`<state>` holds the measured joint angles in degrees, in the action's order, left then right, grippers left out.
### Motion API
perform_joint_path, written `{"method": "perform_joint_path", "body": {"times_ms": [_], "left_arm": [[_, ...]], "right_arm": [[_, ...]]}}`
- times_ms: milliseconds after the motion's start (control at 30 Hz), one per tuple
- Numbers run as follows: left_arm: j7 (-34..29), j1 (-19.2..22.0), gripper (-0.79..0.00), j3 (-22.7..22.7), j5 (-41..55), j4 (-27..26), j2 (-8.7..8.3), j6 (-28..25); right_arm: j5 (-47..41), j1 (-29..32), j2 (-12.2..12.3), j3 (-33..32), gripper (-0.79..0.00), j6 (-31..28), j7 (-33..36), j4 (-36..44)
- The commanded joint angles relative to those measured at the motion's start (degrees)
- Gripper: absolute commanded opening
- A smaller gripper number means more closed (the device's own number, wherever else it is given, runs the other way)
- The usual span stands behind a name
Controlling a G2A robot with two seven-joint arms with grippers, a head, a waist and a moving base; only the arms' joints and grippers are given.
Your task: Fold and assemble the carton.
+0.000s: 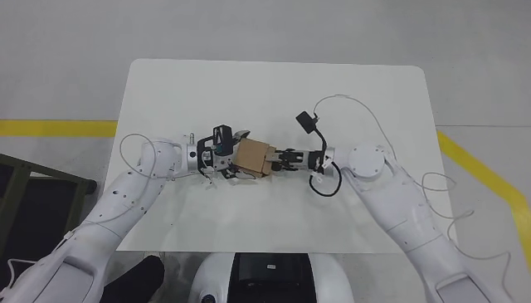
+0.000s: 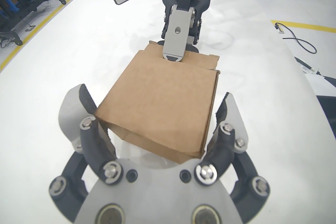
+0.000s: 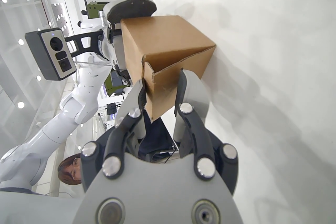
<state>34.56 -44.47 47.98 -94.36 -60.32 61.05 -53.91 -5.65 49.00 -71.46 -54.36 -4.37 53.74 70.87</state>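
A small brown carton [image 1: 254, 157] is held above the middle of the white table [image 1: 274, 87], between my two grippers. In the left wrist view the carton [image 2: 162, 101] sits between the spread fingers [image 2: 86, 101] of my left gripper [image 2: 155, 93]. My right gripper [image 3: 162, 78] holds a flap [image 3: 160, 93] at the carton's other, open end [image 3: 173, 59]. From the left wrist view one finger of the right gripper [image 2: 173, 57] lies over that far flap edge.
A thin white cable [image 1: 357, 102] loops over the table's far right part. The table's near edge [image 1: 274, 251] lies just below the arms. The white table top shows beneath the carton. Bare table surface surrounds the carton.
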Motion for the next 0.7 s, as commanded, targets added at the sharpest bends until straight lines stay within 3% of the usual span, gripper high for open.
{"method": "perform_joint_path", "body": {"times_ms": [0,667], "left_arm": [[0.03,-0.01,0.0,-0.02,-0.07,-0.07,-0.01,-0.04],[-0.35,-0.07,0.0,0.07,0.23,0.13,-0.06,-0.07]], "right_arm": [[0.13,-0.28,-0.11,0.22,-0.563,0.23,-0.27,0.11],[-0.72,0.98,0.28,-1.43,-0.56,0.16,0.34,1.34]]}}
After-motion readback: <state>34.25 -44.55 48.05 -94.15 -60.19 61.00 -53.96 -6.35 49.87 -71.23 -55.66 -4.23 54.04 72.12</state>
